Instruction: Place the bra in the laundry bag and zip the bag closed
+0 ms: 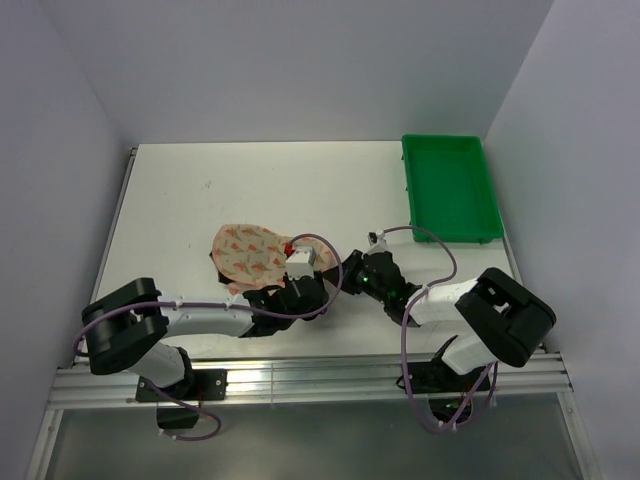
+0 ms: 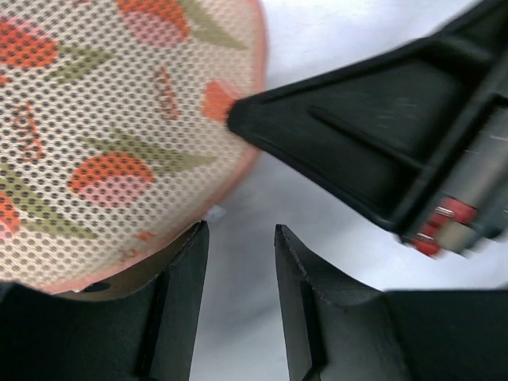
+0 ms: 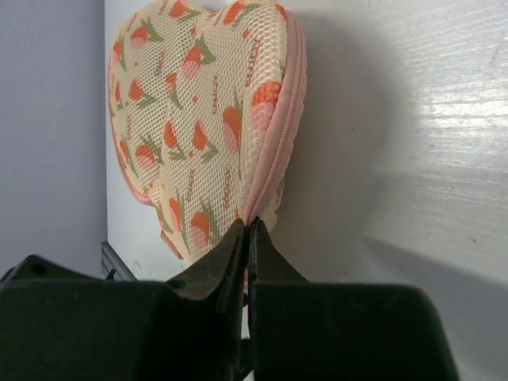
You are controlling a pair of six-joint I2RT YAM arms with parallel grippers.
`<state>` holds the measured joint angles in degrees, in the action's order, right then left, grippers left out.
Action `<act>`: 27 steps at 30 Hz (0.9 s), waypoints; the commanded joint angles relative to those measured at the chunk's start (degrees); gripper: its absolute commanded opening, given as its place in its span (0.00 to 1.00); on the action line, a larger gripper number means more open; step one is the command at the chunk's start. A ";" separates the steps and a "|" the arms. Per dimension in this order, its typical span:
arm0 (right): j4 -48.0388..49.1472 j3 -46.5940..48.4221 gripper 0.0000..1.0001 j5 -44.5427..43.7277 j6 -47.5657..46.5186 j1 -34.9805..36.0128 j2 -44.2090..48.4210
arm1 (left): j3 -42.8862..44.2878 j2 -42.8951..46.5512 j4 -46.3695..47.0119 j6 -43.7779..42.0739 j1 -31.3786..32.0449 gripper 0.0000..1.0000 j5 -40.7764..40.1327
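Peach-pink mesh laundry bag (image 1: 248, 255): lies on the white surface (image 1: 200, 190) about midway from front to back, a little left of centre, with both arms reaching to its right side.
Zip: the pink zip trim (image 3: 278, 135) looks drawn together along the whole side that the right wrist view shows. The slider itself is hidden at the fingertips.
Bra: not seen outright and judged to be inside the bag. A dark sliver at the bag's left rim in the top view cannot be identified.
Right fingers (image 3: 234, 254): pressed flat together with no gap, pinching the lower end of the zip trim.
Left fingers (image 2: 178, 302): parted by a narrow gap and holding nothing. Bare surface shows between them, and one finger sits just beside the bag's rim.
Stage: judged to be the last stretch of zipping, or the check after it.
Risk, bag drags: with nothing pinning the mesh, a pull along the zip could slide the light bag across the surface instead of moving the slider.
Risk, grip slips: the hold is at the very tips, so the trim could pop free under tension.
Risk, snag: if that dark sliver is fabric, the teeth could catch on it.
Risk, contact: the two arms' fingers are crowded at one rim and could knock together.
Green tray (image 1: 450, 190): at the far right corner, well apart from the work.
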<state>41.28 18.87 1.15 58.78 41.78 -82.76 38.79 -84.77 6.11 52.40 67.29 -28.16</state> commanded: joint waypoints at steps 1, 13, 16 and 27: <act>1.00 1.52 0.00 -1.06 -0.95 0.58 1.55 | -0.11 -1.80 2.42 0.68 -0.75 0.46 -1.72; 1.35 1.61 0.00 -0.80 -0.87 1.11 0.41 | -0.46 -2.77 5.58 -0.72 -2.95 0.49 -3.04; 1.09 1.87 0.00 -0.97 -1.13 2.16 0.14 | -0.64 -2.77 6.63 -1.25 -3.04 0.44 -4.18; 0.56 0.73 0.00 -1.06 -1.22 3.40 1.37 | -1.26 -1.80 5.85 -0.81 -3.13 0.16 -7.52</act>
<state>41.12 18.87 -0.93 58.41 43.66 -82.43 37.47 -87.22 8.67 51.79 64.69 -31.83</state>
